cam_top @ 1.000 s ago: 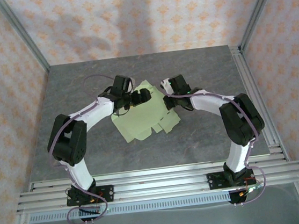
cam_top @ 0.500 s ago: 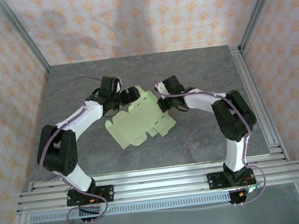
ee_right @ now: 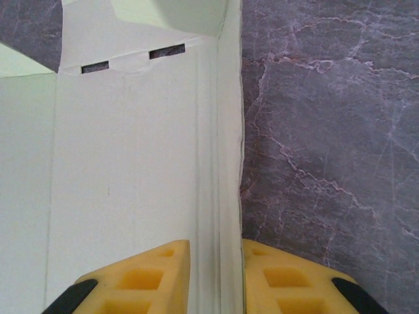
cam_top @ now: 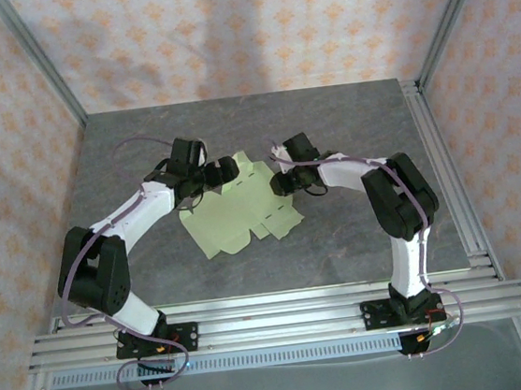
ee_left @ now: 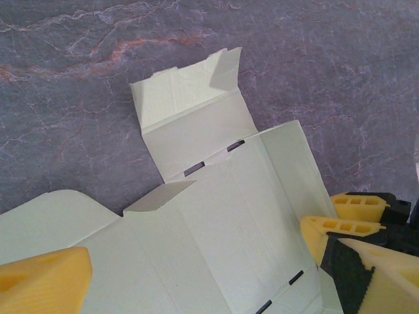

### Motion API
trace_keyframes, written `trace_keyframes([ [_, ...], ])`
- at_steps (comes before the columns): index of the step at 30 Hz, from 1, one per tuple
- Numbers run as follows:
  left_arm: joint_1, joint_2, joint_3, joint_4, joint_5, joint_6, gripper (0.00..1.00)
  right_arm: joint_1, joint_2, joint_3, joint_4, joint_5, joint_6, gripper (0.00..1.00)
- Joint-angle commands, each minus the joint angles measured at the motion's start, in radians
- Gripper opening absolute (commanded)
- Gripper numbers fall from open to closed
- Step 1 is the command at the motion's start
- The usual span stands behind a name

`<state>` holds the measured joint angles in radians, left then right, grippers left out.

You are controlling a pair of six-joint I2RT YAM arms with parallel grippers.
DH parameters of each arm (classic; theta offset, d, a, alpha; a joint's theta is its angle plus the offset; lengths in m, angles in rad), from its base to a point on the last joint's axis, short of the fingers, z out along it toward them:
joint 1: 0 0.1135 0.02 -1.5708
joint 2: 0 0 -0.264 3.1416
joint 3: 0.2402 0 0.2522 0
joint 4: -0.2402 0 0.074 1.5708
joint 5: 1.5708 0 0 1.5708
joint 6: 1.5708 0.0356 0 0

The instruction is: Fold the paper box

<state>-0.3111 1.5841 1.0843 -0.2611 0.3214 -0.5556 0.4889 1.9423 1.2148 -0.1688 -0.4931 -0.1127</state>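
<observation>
The paper box (cam_top: 235, 215) is a pale green die-cut sheet lying unfolded on the grey table, with flaps, slots and one small flap standing up near its middle (ee_left: 157, 196). My left gripper (cam_top: 226, 171) hovers over the sheet's far left part, its yellow fingers (ee_left: 39, 281) spread wide apart with the card (ee_left: 222, 216) below them and nothing held. My right gripper (cam_top: 281, 181) is at the sheet's right edge. Its fingertips (ee_right: 163, 271) stand slightly apart, astride the raised edge strip of the card (ee_right: 124, 163). The right gripper's tips (ee_left: 321, 212) also appear in the left wrist view.
The marbled grey table (cam_top: 347, 129) extends around the sheet. Aluminium frame rails (cam_top: 441, 165) run along the right side and near edge. Patterned walls enclose the back and sides.
The sheet has come down from a lifted, bunched pose to lie flatter, further left. Both grippers moved slightly left with it. The right gripper's fingers have parted from a shut grip on the edge.
</observation>
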Motion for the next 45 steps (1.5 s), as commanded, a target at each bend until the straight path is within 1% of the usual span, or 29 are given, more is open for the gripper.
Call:
trace_keyframes([
  [1,0.011,-0.027,-0.016,-0.003,-0.022,0.016,0.95,-0.008,0.008,0.01,0.009,-0.013,0.013,0.26],
  [14,0.012,-0.03,-0.027,0.003,-0.014,0.016,0.96,-0.007,0.044,0.023,-0.035,0.02,-0.044,0.24],
  [16,0.012,-0.029,-0.027,0.003,-0.013,0.016,0.96,-0.007,0.043,0.022,-0.033,0.023,-0.045,0.18],
  [18,0.011,-0.029,-0.026,0.002,-0.014,0.016,0.96,-0.007,0.034,0.016,-0.027,0.03,-0.047,0.09],
  [22,0.011,-0.026,-0.024,0.0,-0.015,0.016,0.96,-0.006,0.01,0.009,-0.02,0.037,-0.062,0.01],
  [26,0.012,-0.021,-0.021,0.002,-0.014,0.016,0.96,0.004,-0.003,0.012,-0.038,0.049,-0.09,0.0],
  [27,0.012,-0.021,-0.021,0.002,-0.013,0.016,0.96,0.005,-0.008,0.012,-0.041,0.052,-0.091,0.01],
  [29,0.012,-0.02,-0.021,0.002,-0.013,0.016,0.96,0.005,-0.011,0.012,-0.041,0.055,-0.09,0.11],
  [32,0.011,-0.019,-0.023,0.003,-0.013,0.016,0.96,0.005,-0.014,0.009,-0.033,0.059,-0.084,0.14],
  [33,0.012,-0.018,-0.023,0.003,-0.013,0.016,0.96,0.005,-0.013,0.009,-0.032,0.058,-0.084,0.13],
  [34,0.012,-0.016,-0.023,0.003,-0.012,0.016,0.96,0.006,-0.012,0.011,-0.032,0.057,-0.084,0.11],
  [36,0.012,-0.015,-0.025,0.005,-0.011,0.016,0.96,0.007,-0.009,0.014,-0.035,0.057,-0.084,0.01],
  [39,0.012,-0.018,-0.03,0.009,-0.016,0.016,0.96,0.015,-0.011,0.017,-0.044,0.073,-0.1,0.0],
  [45,0.018,-0.024,-0.036,0.019,-0.021,0.015,0.96,0.042,-0.046,0.015,-0.063,0.194,-0.151,0.0],
])
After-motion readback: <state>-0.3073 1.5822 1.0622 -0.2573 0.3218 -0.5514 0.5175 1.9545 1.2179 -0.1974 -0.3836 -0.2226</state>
